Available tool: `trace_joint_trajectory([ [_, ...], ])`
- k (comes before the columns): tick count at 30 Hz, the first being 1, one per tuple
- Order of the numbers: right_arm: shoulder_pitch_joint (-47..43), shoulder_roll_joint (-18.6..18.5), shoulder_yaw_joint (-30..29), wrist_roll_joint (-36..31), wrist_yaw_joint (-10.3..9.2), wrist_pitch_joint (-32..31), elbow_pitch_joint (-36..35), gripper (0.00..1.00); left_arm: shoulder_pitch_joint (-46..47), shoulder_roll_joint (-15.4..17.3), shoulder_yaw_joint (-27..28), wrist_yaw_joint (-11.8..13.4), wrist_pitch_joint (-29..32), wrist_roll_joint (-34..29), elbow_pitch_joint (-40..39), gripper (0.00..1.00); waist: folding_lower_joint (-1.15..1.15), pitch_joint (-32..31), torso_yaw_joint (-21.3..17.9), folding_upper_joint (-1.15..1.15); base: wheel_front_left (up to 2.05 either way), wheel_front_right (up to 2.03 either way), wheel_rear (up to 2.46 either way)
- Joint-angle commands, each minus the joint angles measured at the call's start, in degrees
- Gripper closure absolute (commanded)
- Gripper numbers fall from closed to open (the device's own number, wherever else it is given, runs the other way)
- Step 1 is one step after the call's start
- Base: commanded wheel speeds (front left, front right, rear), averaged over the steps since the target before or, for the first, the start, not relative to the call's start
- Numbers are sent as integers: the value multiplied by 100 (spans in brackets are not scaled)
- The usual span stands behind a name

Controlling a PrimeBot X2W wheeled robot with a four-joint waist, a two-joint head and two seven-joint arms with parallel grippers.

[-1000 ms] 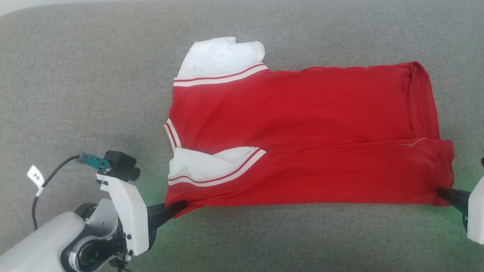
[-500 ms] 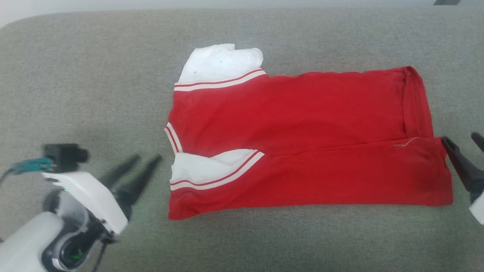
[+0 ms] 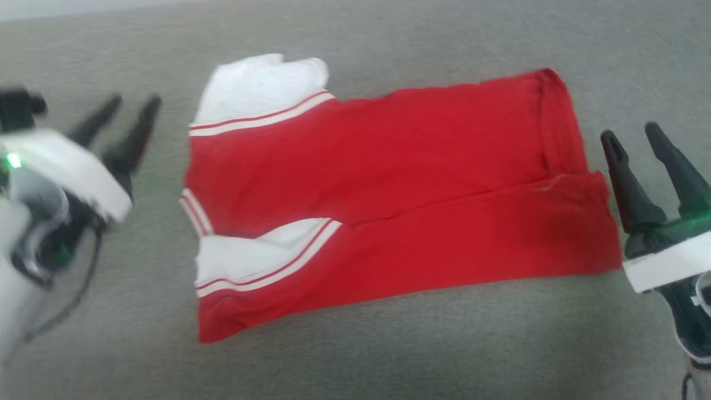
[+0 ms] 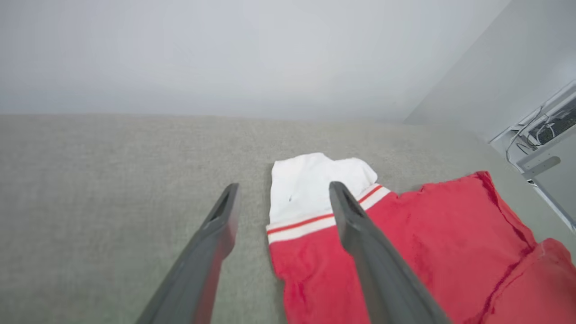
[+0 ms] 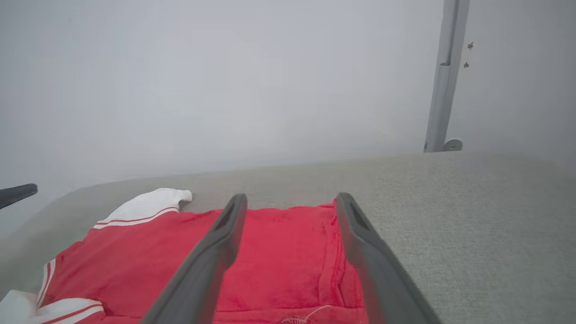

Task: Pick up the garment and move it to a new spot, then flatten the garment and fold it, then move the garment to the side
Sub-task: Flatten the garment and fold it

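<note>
I'm looking down on a wide grey surface (image 3: 389, 355), and the shirt (image 3: 389, 183) is lying flat across the middle of it, running left to right. It is lying folded lengthwise, the near long side turned over onto the red body, so a seam-like edge is running along the middle. The neck end is pointing toward my left arm and the hem end toward my right.

The left claw (image 3: 136, 101) is hovering beside the neck end, clear of the cloth. Its two fingers are standing well apart and gripping nothing. The right claw (image 3: 630, 132) is hanging just off the hem end in the same way: fingers spread wide, empty, not touching the fabric. The head view is smearing a little, but both wrist views are showing bare air between the fingers.

One white sleeve (image 3: 258, 86) is sticking out past the far left corner; the other sleeve (image 3: 244, 258) is lying folded on top at the near left. Red-and-white trim (image 3: 261, 116) is edging each one, and a loose thread (image 3: 547, 183) is showing near the hem.
</note>
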State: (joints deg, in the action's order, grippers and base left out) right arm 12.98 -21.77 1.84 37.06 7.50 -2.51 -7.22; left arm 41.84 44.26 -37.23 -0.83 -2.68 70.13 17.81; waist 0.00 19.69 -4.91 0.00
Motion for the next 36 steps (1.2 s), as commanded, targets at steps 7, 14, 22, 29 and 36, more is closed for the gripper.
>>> trace_joint_trajectory([
  [7,258,195,254,140,-3,493,204,0,1503,-284,-70,-179,1011,14,1409,0,0,434,-882,0,0,0,0],
  [14,278,240,438,298,-3,712,445,0,2491,-376,-497,-15,3041,103,2726,0,0,605,-1391,0,0,0,0],
  [22,245,188,564,430,-3,791,552,0,3129,-394,-844,40,4651,91,3415,0,0,775,-1611,0,0,0,0],
  [29,502,51,663,467,-3,603,632,0,3265,-569,-1000,-31,5353,162,3437,55,0,888,-1522,0,0,0,0],
  [36,1427,-163,1074,620,-3,-522,905,0,3469,-708,-958,-97,5170,129,3381,100,0,1107,-1373,0,0,0,0],
])
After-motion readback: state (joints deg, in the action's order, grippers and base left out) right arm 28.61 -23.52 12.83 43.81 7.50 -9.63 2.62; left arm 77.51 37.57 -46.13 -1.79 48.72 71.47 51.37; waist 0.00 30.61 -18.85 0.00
